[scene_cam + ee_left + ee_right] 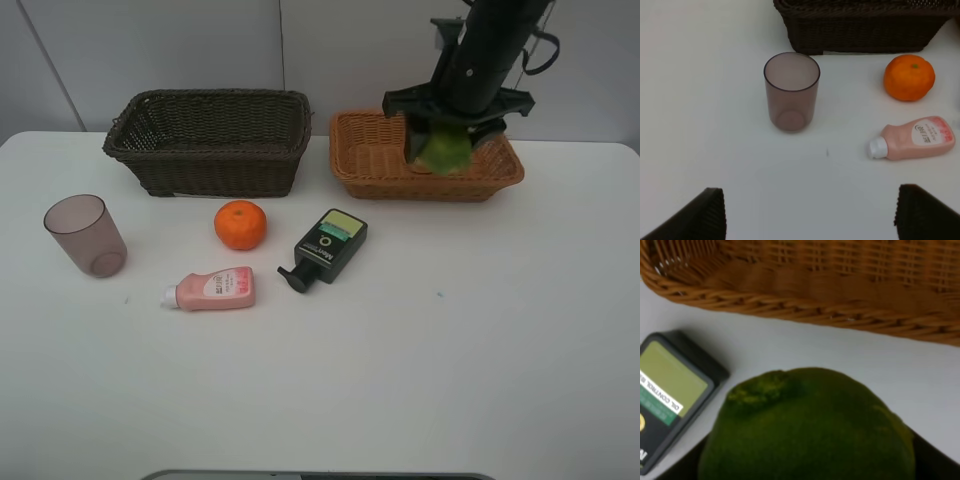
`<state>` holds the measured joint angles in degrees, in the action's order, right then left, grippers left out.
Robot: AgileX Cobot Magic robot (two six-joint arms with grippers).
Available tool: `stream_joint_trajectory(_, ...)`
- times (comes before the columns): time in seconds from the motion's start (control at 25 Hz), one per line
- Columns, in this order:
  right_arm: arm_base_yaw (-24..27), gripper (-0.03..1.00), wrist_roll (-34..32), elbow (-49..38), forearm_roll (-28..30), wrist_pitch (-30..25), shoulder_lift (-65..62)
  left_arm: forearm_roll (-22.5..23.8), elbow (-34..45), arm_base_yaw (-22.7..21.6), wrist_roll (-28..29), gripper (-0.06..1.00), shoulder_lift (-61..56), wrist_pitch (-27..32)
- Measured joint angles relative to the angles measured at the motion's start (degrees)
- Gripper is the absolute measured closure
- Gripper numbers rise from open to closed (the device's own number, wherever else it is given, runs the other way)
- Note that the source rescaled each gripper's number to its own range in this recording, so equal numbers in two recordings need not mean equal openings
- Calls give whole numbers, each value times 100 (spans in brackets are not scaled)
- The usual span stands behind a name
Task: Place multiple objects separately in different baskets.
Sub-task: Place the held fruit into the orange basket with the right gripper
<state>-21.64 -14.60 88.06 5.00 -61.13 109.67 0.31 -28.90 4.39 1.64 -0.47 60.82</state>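
White worktop (480, 340), pale wall panels behind.

Green oval fruit (445, 153): gripped in right pincer (448, 140), off the worktop. In the high view it overlaps the inside of the light orange-tan basket (420, 186) at its right half. The right wrist view shows the fruit filling the near field, with a strip of worktop and the basket's woven rim beyond it. Cannot tell whether the fruit is directly over the basket or just short of its rim.

Right pincer: closed around the fruit, dark fingers (940, 462) showing at either side of it. Arm comes down from the top right of the high view.

Pump bottle (325, 248): lying flat, green label up, pump head towards the near edge, in front of the gap between the two baskets. Orange (240, 224) just to its left, apart from it. Small pink bottle (212, 289) on its side, near the orange, white cap pointing left. Mauve cup (85, 235) upright, well to the left. Dark brown basket (210, 165) at rear left, beside the tan one, not touching.

Left pincer (810, 215): spread wide, nothing between the fingertips, above bare worktop on the near side of the cup.
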Motion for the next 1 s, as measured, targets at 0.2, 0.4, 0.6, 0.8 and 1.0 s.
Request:
stream_joint_trajectory(0.2,0,94,-89,1088,277,-299,599,0,0,0,0,13,0,0)
stream_joint_trajectory(0.4,0,94,-107,2258,317,-456,1410,0,0,0,0,13,0,0)
stream_joint_trajectory(0.6,0,94,-107,3123,317,-419,2144,0,0,0,0,13,0,0)
stream_joint_trajectory(0.8,0,95,-159,3187,317,14,2488,0,0,0,0,13,0,0)
stream_joint_trajectory(1.0,-54,95,-350,3194,316,346,2656,0,0,0,0,13,0,0)
